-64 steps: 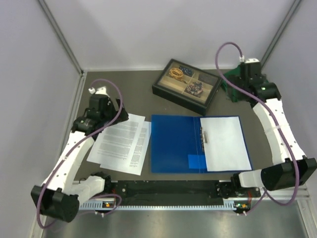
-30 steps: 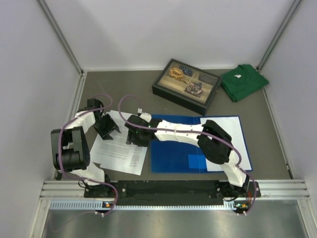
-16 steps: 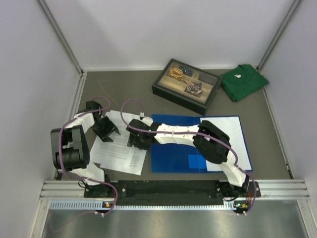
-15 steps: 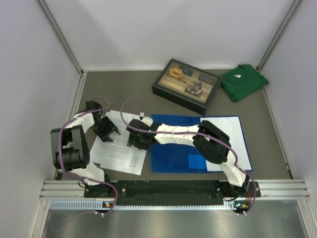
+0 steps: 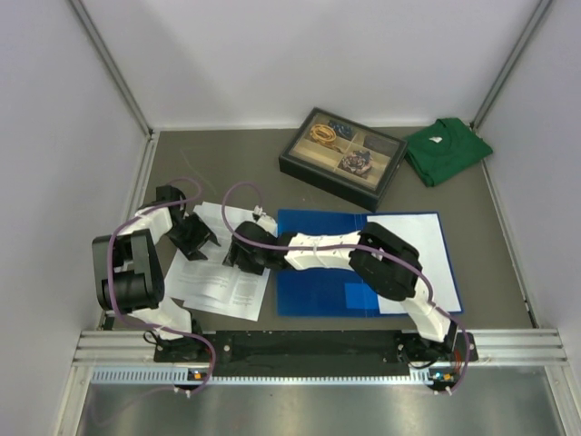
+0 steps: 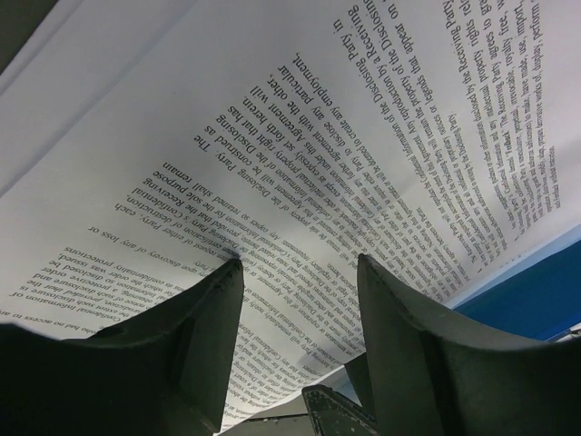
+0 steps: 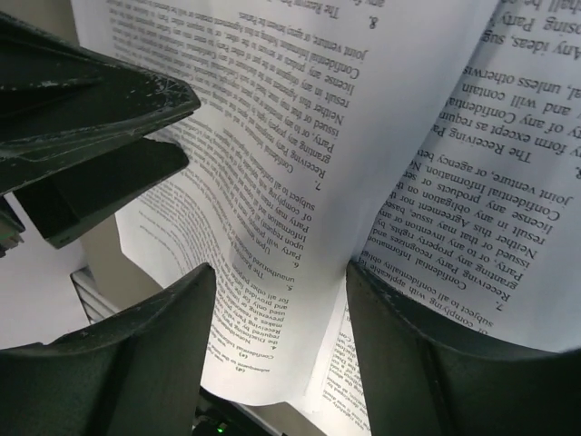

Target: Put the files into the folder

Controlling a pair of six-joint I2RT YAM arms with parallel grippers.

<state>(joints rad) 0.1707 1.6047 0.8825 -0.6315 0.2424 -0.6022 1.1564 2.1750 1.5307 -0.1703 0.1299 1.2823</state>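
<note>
1. The files [image 5: 213, 282] lie loose on the table at 9 o'clock of the folder [image 5: 309, 292], with the sheets fanned rather than squared. I judge the step in hand is getting a grip on this stack.
2. The right gripper [image 5: 240, 257] reaches across to the stack's 3 o'clock edge. Its claw is spread, and its wrist view shows a printed sheet bowing up between the fingers. It should close only once that raised edge sits fully between the pads, and it should take every sheet rather than just the top one.
3. The left gripper [image 5: 192, 238] sits at the stack's 11 o'clock corner, spread too, low over the text. It could press or steady the paper there so the stack does not skate away.
4. The folder lies open, blue half nearest the files and a white sheet on its 3 o'clock half. The stack should slide low toward 3 o'clock, leading edge flat.
5. The tray [image 5: 313, 178] and green shirt [image 5: 447, 150] lie at 12 to 1 o'clock, side by side.
</note>
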